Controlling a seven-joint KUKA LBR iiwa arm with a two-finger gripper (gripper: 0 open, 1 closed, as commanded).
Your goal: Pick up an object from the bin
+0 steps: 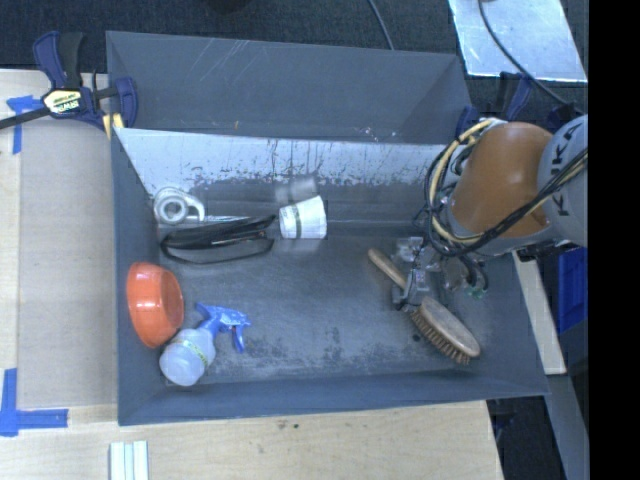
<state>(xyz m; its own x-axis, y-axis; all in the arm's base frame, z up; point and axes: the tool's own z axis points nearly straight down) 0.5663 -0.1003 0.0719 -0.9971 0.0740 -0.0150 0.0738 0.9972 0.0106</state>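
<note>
In the camera view, the grey metal bin (300,88) takes up the middle of the frame, and the arm comes in from the right edge, its orange wrist cover (505,183) sitting over the bin's right wall with cables looped round it. Below and to the left of that cover, the gripper (412,286) hangs low over the bin floor in the lower right part of the frame. It is directly above a wooden brush (447,331), which lies slantwise on the floor: the handle points to the upper left and passes under the gripper, and the oval bristle head lies to the lower right, near the bin's front right corner. Whether the gripper is spread or pressed together on the handle cannot be told from here (its own body hides that spot).

The other things lie well apart from it, on the left half. A white cylinder (302,218) rests near the back wall at centre, with a black loop-shaped thing (218,240) just to its left and a silvery ring (175,208) above that. At the lower left, an orange bowl (153,303) leans on the left wall, and beside it lies a small spray bottle (195,348) with a blue trigger
</note>
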